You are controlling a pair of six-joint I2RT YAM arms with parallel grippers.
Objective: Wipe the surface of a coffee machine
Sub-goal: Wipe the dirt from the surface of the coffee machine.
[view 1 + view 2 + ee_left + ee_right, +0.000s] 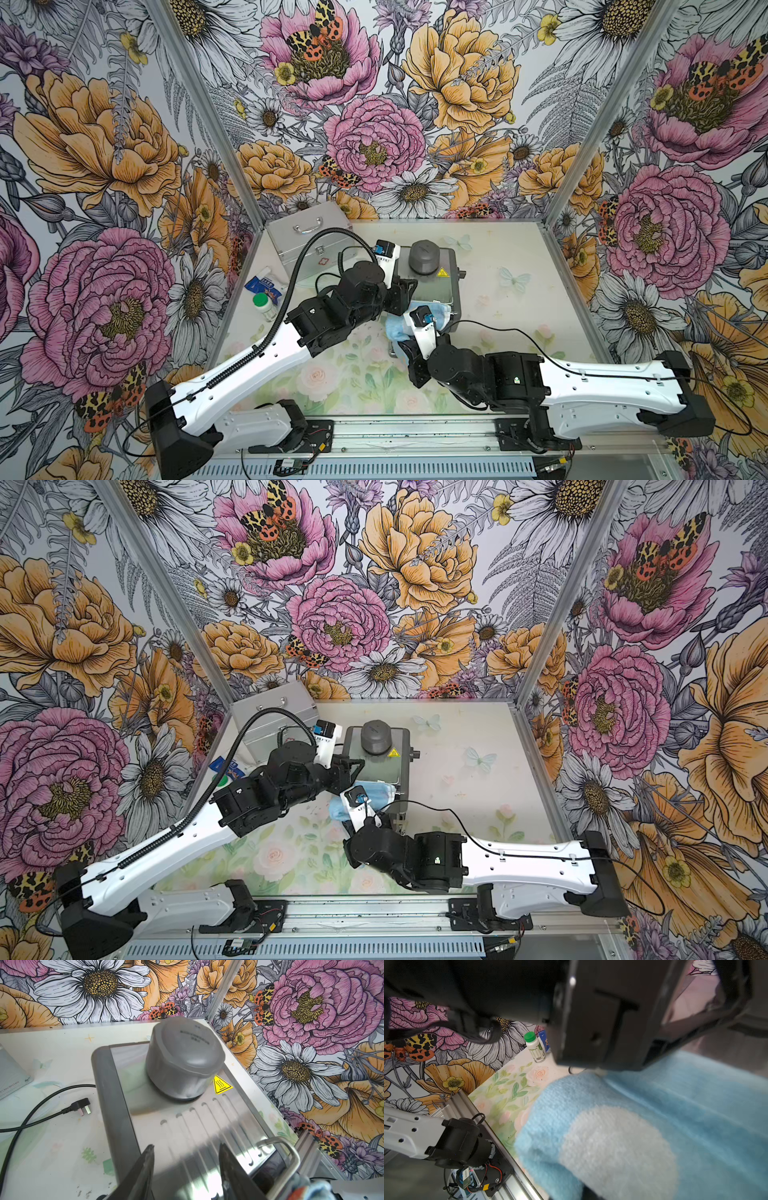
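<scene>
The coffee machine (430, 276) stands on the table (353, 382) toward its far edge, about midway from left to right and just beside the aluminium case (309, 235) in the far left corner. Its grey domed knob (185, 1059) and yellow warning sticker (221, 1084) sit on the brushed-steel top. A blue cloth (397, 328) lies bunched over the machine's near edge and spills down its front. The right gripper (409, 353) is buried in that cloth with its jaws closed, and by the bunching it appears to be pinching the fabric. The left gripper (187, 1146) hovers low over the ribbed steel top, half spread and holding nothing. The main risk is how crowded the near edge is. Both wrists are close together there, so a sweep of the cloth toward the knob could knock the right wrist into the left fingers (145, 1167). The loose folds could also catch on the bent steel bar (291, 1155) at the machine's front, pulling the cloth out of the pinch or tugging the machine. If the left gripper gives no bracing, a firm push may slide the machine toward the far edge, dragging its cord and plug (81, 1106) across the table.
</scene>
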